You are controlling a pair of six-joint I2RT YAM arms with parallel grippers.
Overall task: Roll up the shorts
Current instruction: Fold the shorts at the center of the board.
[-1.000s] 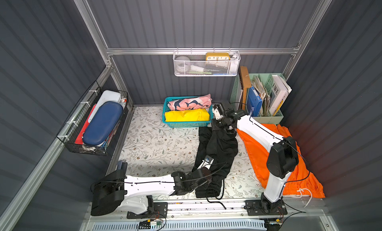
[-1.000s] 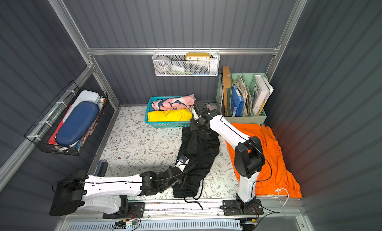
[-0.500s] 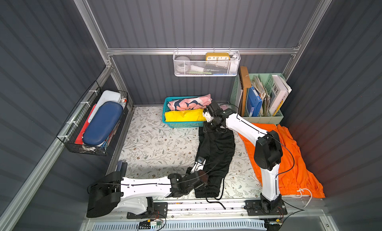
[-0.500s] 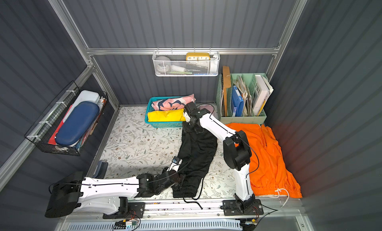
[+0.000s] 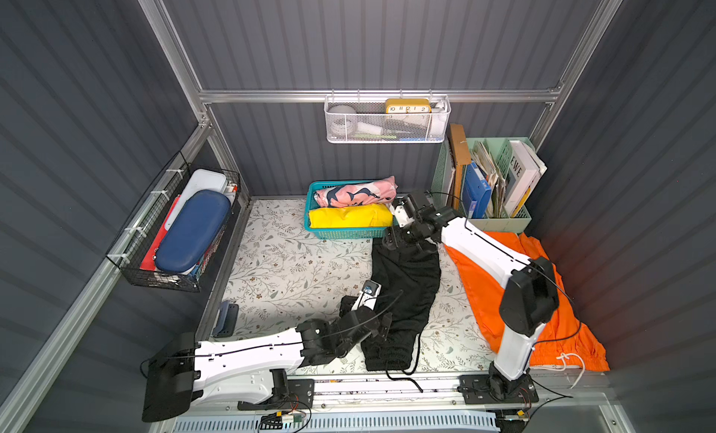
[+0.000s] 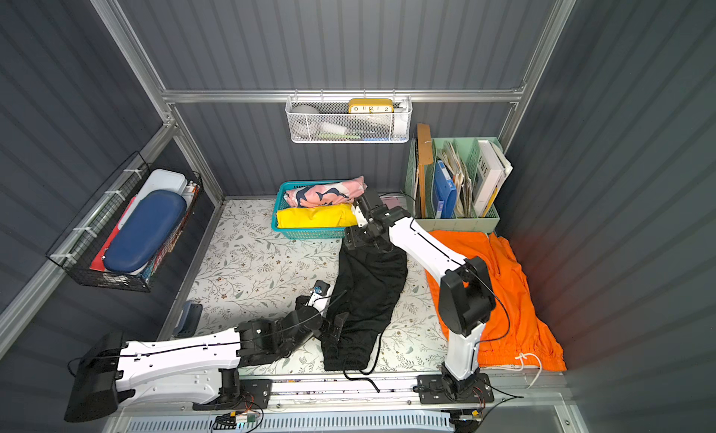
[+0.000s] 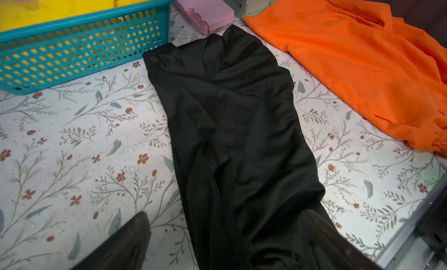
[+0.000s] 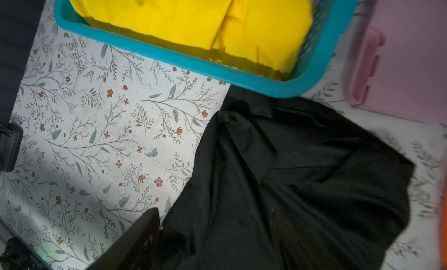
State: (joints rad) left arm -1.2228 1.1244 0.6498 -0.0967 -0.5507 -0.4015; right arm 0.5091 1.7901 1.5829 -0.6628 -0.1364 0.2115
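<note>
Black shorts (image 5: 403,291) lie stretched lengthwise on the floral bench (image 5: 286,264). The leg end is just beside the teal basket (image 5: 341,232), and the waistband end with its drawstring is at the near edge. Orange shorts (image 6: 519,295) are spread flat on the right arm's side, apart from the black pair.

Left hand (image 7: 227,214): wide open, straddling black fabric near the waistband, gripping nothing.

Right hand (image 8: 215,213): parted over the leg end, gripping nothing.

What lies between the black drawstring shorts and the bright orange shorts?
Only a bare strip of floral-print table surface separates the black shorts from the bright orange shorts, seen in the left wrist view.
</note>
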